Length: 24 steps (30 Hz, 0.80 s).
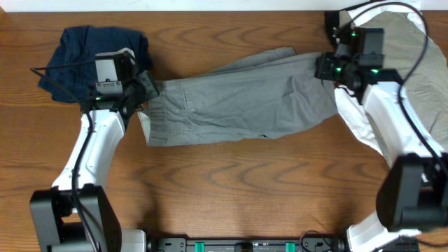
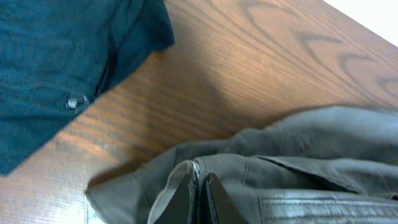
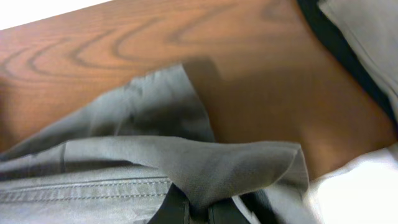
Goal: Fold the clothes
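Grey shorts (image 1: 241, 98) are held up, stretched between my grippers over the middle of the table. My left gripper (image 1: 145, 89) is shut on their left edge by the waistband; the left wrist view shows its fingers (image 2: 200, 193) pinching the grey cloth (image 2: 298, 162). My right gripper (image 1: 327, 68) is shut on the shorts' right end; the right wrist view shows grey cloth (image 3: 186, 155) draped over its fingers (image 3: 199, 208). A navy garment (image 1: 87, 52) lies at the back left, also in the left wrist view (image 2: 56, 68).
A heap of white and pale beige clothes (image 1: 413, 77) lies at the right edge under my right arm, seen in the right wrist view (image 3: 360, 186) too. Bare wooden table (image 1: 231, 189) shows in front of the shorts.
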Available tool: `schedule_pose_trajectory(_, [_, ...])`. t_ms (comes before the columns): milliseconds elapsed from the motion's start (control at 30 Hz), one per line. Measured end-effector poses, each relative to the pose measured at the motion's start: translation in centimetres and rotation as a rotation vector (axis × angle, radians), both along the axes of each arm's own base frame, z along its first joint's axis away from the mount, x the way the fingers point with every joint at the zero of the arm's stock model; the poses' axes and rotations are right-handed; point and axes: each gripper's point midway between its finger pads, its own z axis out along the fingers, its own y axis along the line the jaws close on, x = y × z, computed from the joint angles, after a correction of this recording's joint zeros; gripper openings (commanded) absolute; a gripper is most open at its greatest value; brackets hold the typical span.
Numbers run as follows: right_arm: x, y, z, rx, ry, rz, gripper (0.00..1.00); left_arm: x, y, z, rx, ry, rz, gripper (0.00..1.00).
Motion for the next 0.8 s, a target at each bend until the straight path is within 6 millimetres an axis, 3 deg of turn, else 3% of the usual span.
schedule_pose_trajectory(67, [1.3,0.7,-1.1,-0.006,-0.023,0.012,0.03,0.7,0.3,-0.2,0.008,-0.018,0.007,0.06])
schedule_pose_trajectory(100, [1.8,1.0,-1.6,-0.009,-0.035,0.018,0.16,1.0,0.4,-0.2,0.011,-0.027,0.011,0.08])
schedule_pose_trajectory(133, [2.5,1.4,-2.3,-0.011,-0.048,0.026,0.4,1.4,0.6,-0.2,0.016,-0.038,0.017,0.25])
schedule_pose_trajectory(167, [3.1,1.8,-3.0,-0.015,-0.058,0.034,0.72,1.8,0.7,-0.2,0.024,-0.055,0.016,0.5])
schedule_pose_trajectory(200, [3.6,2.1,-3.6,-0.02,-0.069,0.038,0.88,2.2,0.9,0.0,0.029,-0.073,0.022,0.67])
schedule_pose_trajectory(233, [4.0,2.4,-4.0,-0.024,-0.08,0.042,0.94,2.5,1.2,0.2,0.031,-0.088,0.031,0.79])
schedule_pose_trajectory(267, [4.3,2.6,-4.7,-0.027,-0.082,0.049,0.97,2.7,1.3,0.3,0.034,-0.098,0.035,0.86])
schedule_pose_trajectory(367, [4.4,3.3,-6.0,-0.033,-0.072,0.065,0.99,3.1,1.7,0.6,0.047,-0.116,0.05,0.93])
schedule_pose_trajectory(500, [4.0,3.8,-6.1,-0.014,-0.055,0.089,0.99,2.6,1.9,0.0,0.055,-0.086,0.058,0.96])
schedule_pose_trajectory(800, [1.2,4.1,-6.9,0.008,0.068,0.122,0.98,-2.5,1.8,-4.0,0.053,0.181,0.058,0.96])
